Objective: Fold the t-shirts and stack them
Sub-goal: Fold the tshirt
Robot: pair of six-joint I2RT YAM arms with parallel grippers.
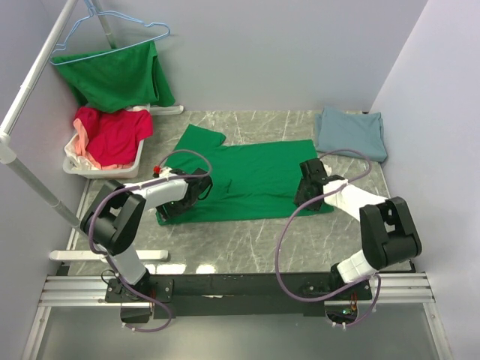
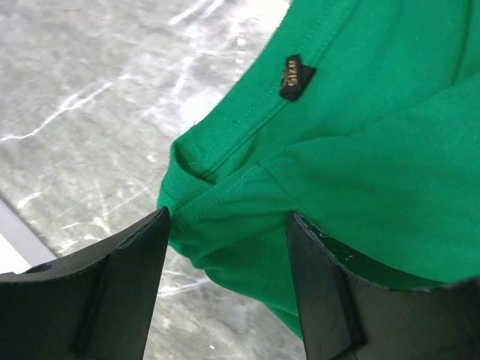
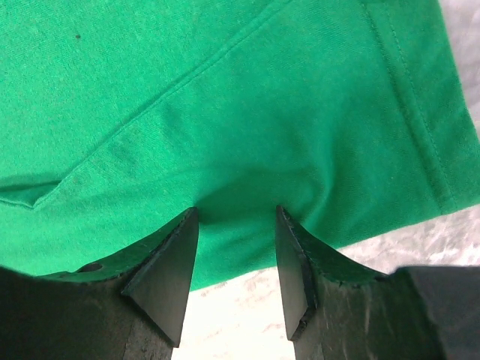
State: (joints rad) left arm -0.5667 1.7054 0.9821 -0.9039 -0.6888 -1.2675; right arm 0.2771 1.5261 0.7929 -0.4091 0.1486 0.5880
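Observation:
A bright green t-shirt (image 1: 255, 176) lies spread on the marble table, one sleeve pointing to the far left. My left gripper (image 1: 202, 186) is at its left end; in the left wrist view the gripper (image 2: 227, 225) is open, with bunched cloth between the fingers and the collar and its black label (image 2: 296, 76) beyond them. My right gripper (image 1: 310, 174) is at the shirt's right end; in the right wrist view the gripper (image 3: 235, 217) is open and straddles the cloth's near edge (image 3: 240, 247). A dusty blue-grey t-shirt (image 1: 351, 131) lies folded at the far right.
A white basket (image 1: 75, 166) at the far left holds red and pink shirts (image 1: 112, 133). Another green shirt (image 1: 116, 75) hangs on a blue hanger (image 1: 112, 41) from a white rack (image 1: 22, 112) at the back left. Walls close in both sides.

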